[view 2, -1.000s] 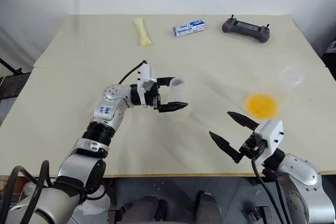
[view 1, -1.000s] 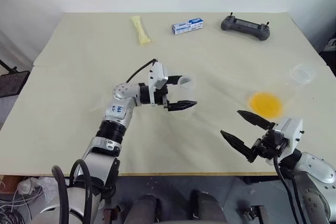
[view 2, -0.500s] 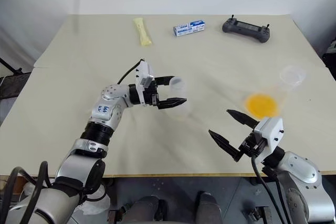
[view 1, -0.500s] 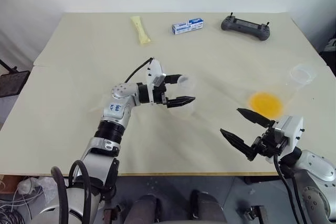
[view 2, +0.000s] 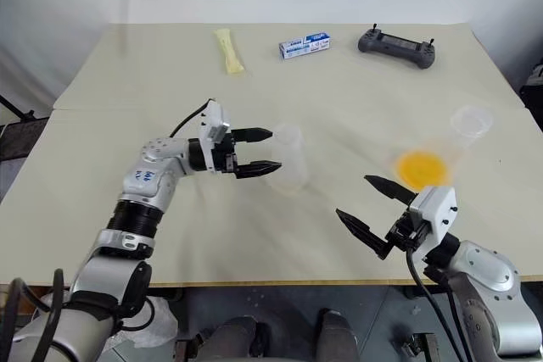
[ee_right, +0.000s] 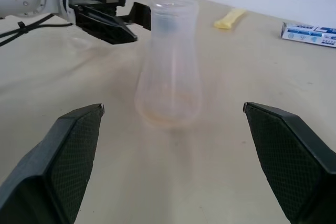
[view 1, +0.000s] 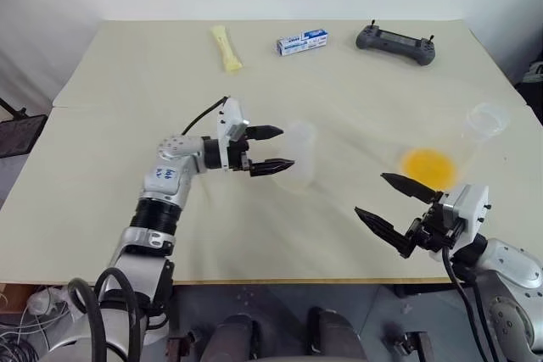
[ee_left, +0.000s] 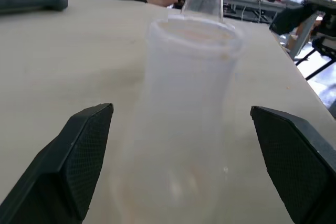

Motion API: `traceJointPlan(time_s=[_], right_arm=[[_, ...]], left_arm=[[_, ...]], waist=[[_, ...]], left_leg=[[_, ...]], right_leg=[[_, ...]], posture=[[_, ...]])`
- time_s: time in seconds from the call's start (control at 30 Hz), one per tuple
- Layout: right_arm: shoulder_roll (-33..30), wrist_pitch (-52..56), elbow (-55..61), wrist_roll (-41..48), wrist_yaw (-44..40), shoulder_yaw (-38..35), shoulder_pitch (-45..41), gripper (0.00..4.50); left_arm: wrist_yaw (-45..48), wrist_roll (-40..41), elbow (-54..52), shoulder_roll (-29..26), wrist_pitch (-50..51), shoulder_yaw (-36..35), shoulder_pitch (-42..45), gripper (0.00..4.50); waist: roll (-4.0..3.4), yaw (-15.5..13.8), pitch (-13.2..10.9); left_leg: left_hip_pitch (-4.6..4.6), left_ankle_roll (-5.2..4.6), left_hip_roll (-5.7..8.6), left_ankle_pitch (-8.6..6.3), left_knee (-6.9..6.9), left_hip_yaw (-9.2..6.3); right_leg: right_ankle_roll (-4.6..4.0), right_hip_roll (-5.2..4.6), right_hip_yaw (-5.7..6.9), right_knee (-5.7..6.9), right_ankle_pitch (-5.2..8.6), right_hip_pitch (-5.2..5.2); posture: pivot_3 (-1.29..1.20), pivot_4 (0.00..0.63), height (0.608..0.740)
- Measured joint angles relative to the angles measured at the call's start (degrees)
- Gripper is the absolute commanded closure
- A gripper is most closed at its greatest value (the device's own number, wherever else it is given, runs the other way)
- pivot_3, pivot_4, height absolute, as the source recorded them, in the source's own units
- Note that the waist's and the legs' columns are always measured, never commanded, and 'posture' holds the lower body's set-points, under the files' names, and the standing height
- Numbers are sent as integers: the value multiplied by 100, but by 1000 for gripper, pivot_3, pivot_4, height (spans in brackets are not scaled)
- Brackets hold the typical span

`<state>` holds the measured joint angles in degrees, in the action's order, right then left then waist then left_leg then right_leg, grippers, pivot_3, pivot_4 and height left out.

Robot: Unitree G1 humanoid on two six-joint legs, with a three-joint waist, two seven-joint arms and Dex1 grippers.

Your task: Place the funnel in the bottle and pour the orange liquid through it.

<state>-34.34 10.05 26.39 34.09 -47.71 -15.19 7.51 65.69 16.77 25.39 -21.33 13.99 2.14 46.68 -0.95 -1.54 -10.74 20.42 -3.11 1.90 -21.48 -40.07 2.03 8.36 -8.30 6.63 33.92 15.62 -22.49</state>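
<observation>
Left eye view: our left gripper [view 1: 273, 149], jaws apart, sits just beside the clear colourless plastic flask-like bottle [view 1: 294, 155], not touching. Our right gripper [view 1: 392, 209], jaws apart, holds nothing. Next we should find the funnel and seat it centred in the upright neck.

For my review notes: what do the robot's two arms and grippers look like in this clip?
Both arms are silver-grey metal with black ribbed joint rings. The left arm carries a small blue marking and a black cable looping to its wrist. Each wrist ends in a white block. The left gripper and right gripper have two black pointed fingers with cross-hatched pads.
</observation>
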Motion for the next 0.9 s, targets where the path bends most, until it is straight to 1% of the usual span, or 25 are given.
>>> traceJointPlan(time_s=[0.1,0.2,0.3,0.47,0.6,0.67,0.8,0.9], right_arm=[[-46,20,-18,7,-76,2,-41,0],[-134,80,-101,55,-203,-2,-75,0],[-220,143,-237,86,-356,-2,-147,0],[-314,243,-434,129,-569,46,-441,0],[-354,308,-573,154,-749,115,-590,0],[-381,379,-683,167,-859,132,-640,0],[-393,458,-847,188,-1000,152,-740,0],[-402,535,-875,255,-1147,166,-796,0]], left_arm=[[2,118,-347,-226,222,-124,-81,40],[-26,293,-878,-650,514,-375,-323,40],[-136,476,-1528,-1084,852,-663,-831,40],[-488,898,-2680,-1453,1410,-1201,-1760,40],[-917,1403,-3724,-1551,1781,-1989,-2738,40],[-1113,1569,-4175,-1556,1780,-2538,-3489,40],[-1314,1678,-4478,-1484,1523,-3309,-4551,40],[-1453,1741,-4609,-1184,1177,-3867,-5294,40]], waist=[[0,4,0],[0,19,0],[-1,39,0],[1,9,0],[1,26,-1],[0,37,0],[1,29,-1],[1,8,0]], left_leg=[[0,0,0,0,-1,-2],[-1,1,-3,0,2,-4],[-4,2,-4,-1,3,-4],[-4,2,-2,-1,-3,-13],[-5,6,-2,-3,0,-17],[-8,8,-4,-4,4,-17],[-9,10,-9,-5,2,-12],[-9,9,-5,-7,2,-13]], right_leg=[[0,0,-2,0,0,0],[0,0,-2,3,0,-1],[0,0,-6,7,0,-2],[0,-6,-12,6,0,1],[0,-6,-17,4,0,1],[-1,-6,-18,4,1,1],[-3,-1,-18,-1,2,3],[-3,-7,-31,-7,1,6]], posture=[[0,150,740],[0,150,740],[0,150,740],[0,150,740],[0,150,740],[0,150,740],[0,150,740],[0,150,740]])
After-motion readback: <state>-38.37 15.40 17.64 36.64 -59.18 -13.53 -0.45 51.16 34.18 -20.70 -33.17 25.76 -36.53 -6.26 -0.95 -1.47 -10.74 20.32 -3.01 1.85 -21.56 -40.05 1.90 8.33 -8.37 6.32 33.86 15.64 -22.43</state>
